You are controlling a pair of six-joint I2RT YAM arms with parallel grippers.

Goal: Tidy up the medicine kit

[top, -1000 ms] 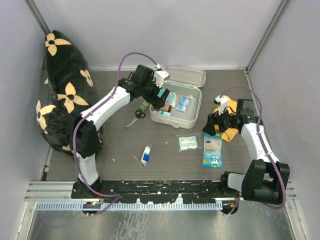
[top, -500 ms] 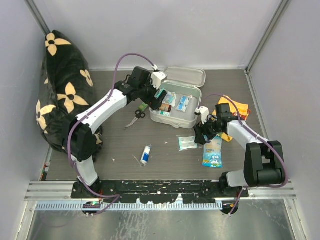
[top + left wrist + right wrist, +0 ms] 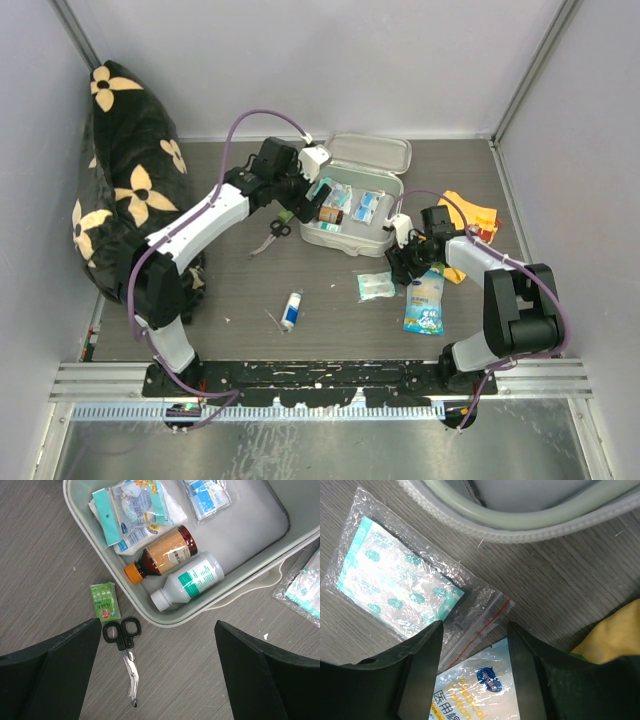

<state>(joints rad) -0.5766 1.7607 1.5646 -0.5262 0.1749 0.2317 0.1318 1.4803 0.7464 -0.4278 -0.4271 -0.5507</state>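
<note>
The medicine kit [image 3: 392, 215] lies open at the table's middle back, lid [image 3: 378, 152] flipped back. It holds a brown bottle [image 3: 165, 554], a white bottle [image 3: 190, 579] and plastic packets [image 3: 135, 510]. My left gripper [image 3: 306, 203] is open and empty, hovering by the kit's left front corner [image 3: 157, 645]. My right gripper [image 3: 405, 266] is open, low over the table just right of the kit's front. Its jaws [image 3: 475, 630] straddle the sealed edge of a clear zip bag of teal plasters [image 3: 395, 580] and the top of the blue-yellow packet [image 3: 480, 695].
Black-handled scissors [image 3: 122, 640] and a small green packet [image 3: 104, 601] lie left of the kit. A small tube [image 3: 291, 310] lies near the front. An orange-yellow cloth [image 3: 472, 214] is behind the right gripper. A black flowered pillow [image 3: 125, 180] fills the left side.
My right gripper has come down to the zip bag and blue-yellow packet. My left gripper has drawn back a little to the left from over the kit.
</note>
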